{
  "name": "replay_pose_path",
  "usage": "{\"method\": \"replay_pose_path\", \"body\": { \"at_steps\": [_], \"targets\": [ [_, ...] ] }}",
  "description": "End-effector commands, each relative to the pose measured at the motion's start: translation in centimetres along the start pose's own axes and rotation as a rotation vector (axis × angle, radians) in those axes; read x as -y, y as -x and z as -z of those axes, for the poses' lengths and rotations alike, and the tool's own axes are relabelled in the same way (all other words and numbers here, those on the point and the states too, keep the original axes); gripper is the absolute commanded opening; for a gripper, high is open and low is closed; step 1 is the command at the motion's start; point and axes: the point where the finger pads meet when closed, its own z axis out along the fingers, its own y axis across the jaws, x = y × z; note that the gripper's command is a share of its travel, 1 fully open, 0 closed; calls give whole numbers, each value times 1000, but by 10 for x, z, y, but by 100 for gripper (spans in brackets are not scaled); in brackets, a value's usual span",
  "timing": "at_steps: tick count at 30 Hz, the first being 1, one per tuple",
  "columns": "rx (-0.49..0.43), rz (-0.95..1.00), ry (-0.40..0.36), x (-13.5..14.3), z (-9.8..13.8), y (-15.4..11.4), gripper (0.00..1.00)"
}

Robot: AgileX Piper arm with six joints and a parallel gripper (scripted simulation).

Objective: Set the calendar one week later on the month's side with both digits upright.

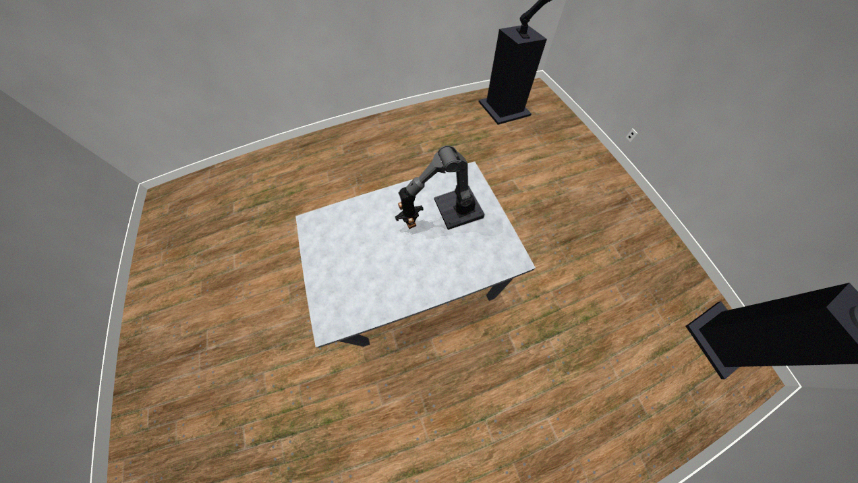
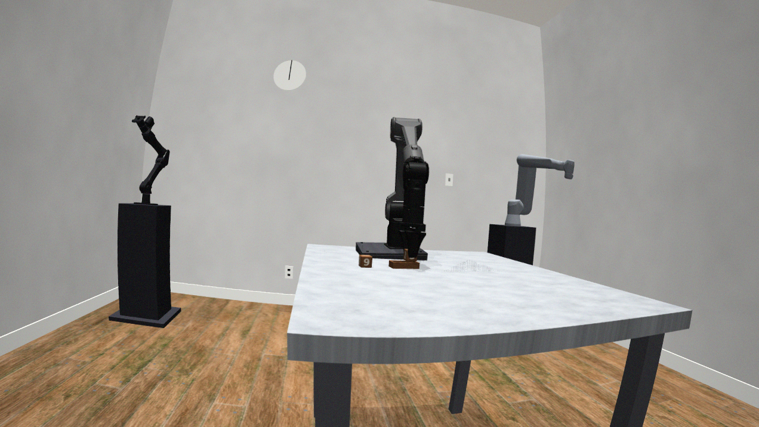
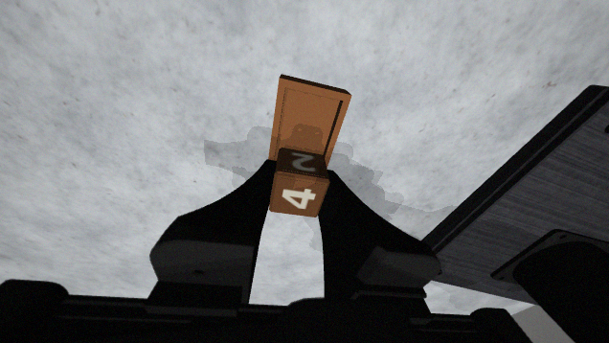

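My gripper (image 1: 409, 220) (image 2: 412, 255) (image 3: 298, 177) is shut on a wooden cube (image 2: 406, 254) (image 3: 293, 202). In the wrist view this cube shows a white 4 on one face and a 2 on a darker face. It is low over one end of the brown wooden tray (image 2: 401, 264) (image 3: 307, 107); I cannot tell if it touches the tray. The tray looks flat on the table, and its visible part holds no cube. A second cube (image 1: 400, 205) (image 2: 365, 260) stands on the table apart from the tray, showing a 9 in the exterior view. No month name is legible.
The black base plate (image 1: 459, 208) (image 2: 379, 249) (image 3: 522, 201) of the arm lies close to the tray. The light table (image 1: 384, 282) (image 2: 451, 302) carries everything. Other arms on dark pedestals (image 1: 513, 71) (image 2: 143, 254) stand away from the table.
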Motion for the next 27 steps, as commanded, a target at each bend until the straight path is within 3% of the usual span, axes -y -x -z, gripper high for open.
{"method": "replay_pose_path", "body": {
  "at_steps": [1,27],
  "targets": [
    [1,-1,-2,1,-1,0,34],
    [0,-1,-3,1,-10,0,34]
  ]
}}
